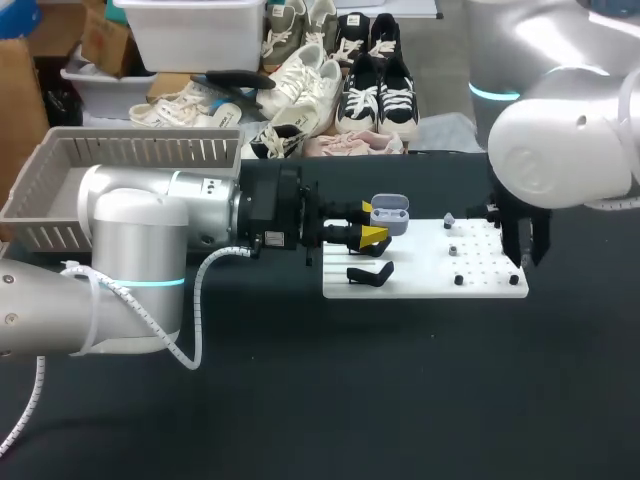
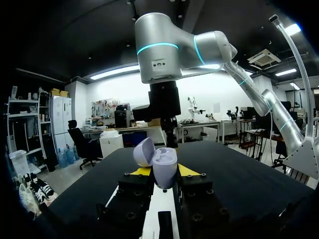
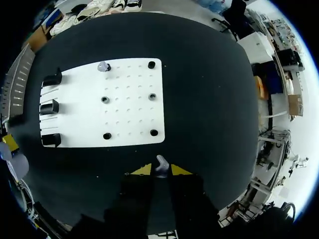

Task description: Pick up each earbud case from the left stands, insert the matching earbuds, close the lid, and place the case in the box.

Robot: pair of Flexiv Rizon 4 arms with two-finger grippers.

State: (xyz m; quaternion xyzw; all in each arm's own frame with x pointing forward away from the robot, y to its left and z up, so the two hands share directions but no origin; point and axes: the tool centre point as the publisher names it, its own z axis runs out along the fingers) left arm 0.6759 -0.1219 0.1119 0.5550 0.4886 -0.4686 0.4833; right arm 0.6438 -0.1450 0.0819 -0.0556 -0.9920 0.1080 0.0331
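Case: the earbud case (image 2: 164, 167) is off the stands and clamped from both sides by the left fingers (image 2: 164, 172). It is held over the 10 o'clock corner of the white board (image 1: 430, 275).
Lid: the lid (image 2: 144, 152) is seen standing open, so closing is not yet done.
First earbud: an earbud (image 3: 160, 165) is pinched between the right fingers (image 3: 161, 171), out by the board's 3 o'clock edge and well apart from the case. It is not yet inserted.
Second earbud: a second earbud (image 3: 103, 66) sits on the board near its 12 o'clock edge and is not gripped by anything.
Stands: three black stands (image 3: 49, 107) are lined along the board's 9 o'clock edge, and no further case is seen on them.
Box: the grey box (image 1: 60, 180) rests on the dark surface (image 1: 300, 400) at 9 o'clock from the board. No case is seen in the part that shows; the rest is hidden by the left arm.
Done so far: the case pick-up and the first earbud pick-up are judged complete.
Left to do: both earbuds are to be seated, the lid shut, and the case carried to the box.
Progress: an early-to-middle stage is judged, with insertion next.
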